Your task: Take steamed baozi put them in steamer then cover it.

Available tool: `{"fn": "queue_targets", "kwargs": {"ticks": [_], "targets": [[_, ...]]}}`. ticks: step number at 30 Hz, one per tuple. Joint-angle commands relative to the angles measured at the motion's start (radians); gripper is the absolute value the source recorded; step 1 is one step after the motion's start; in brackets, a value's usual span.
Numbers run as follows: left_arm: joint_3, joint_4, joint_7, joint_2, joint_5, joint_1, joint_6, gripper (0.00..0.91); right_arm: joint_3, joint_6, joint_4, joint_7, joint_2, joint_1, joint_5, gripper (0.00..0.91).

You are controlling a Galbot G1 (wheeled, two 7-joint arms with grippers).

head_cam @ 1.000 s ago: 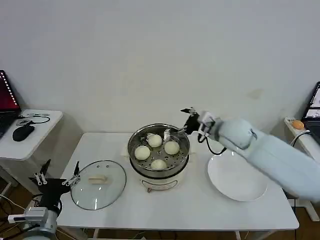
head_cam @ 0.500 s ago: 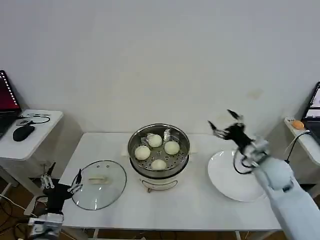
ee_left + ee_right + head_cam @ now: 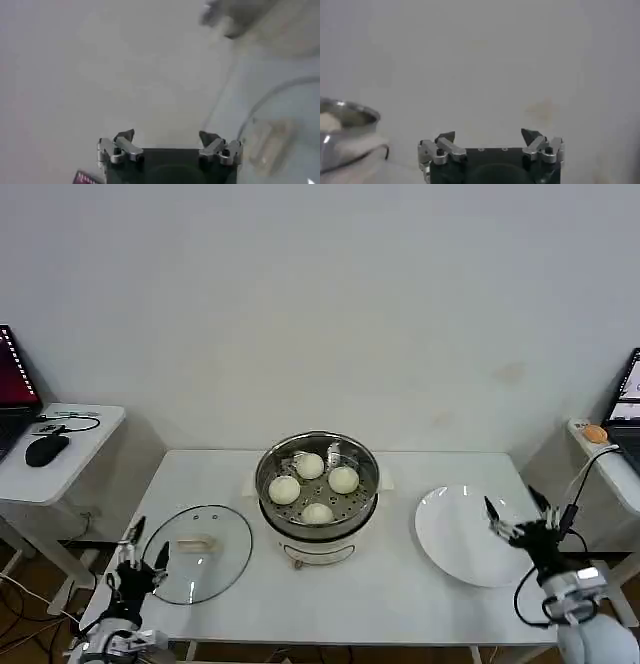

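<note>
Black-and-metal jaws spread wide and empty on the left gripper [image 3: 140, 546], high above the table's near-left corner, just beside the cover [image 3: 196, 552]. Same wide, empty spread on the right gripper [image 3: 520, 516], near the right edge beside the bare white plate [image 3: 455, 544]. Loading apparently finished: four steamed baozi [image 3: 313, 482] inside the steamer [image 3: 317, 484] at table centre. Covering step in hand. Next, likely: left jaws onto the cover's beige handle [image 3: 196, 543], lift, carry over, set level on the steamer rim.

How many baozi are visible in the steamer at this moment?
4, all in the steamer: one at the back, one left, one right, one front. None seems hidden.
</note>
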Motion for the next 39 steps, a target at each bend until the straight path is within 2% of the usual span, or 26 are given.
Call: {"fn": "queue_targets", "kwargs": {"ticks": [1,20,39], "targets": [[0.091,0.165,-0.007,0.023,0.298,-0.083,-0.023,0.907,0.069,0.032,0.094,-0.004,0.092,-0.192,0.013,0.907],[0.154,0.304,0.009,0.020,0.296,-0.238,-0.010,0.907,0.060,0.032,0.134,0.032,0.140,-0.231,-0.035,0.907],[0.179,0.434,0.002,0.021,0.294,-0.359,-0.006,0.907,0.047,0.050,0.112,0.023,0.166,-0.245,-0.072,0.907]]}}
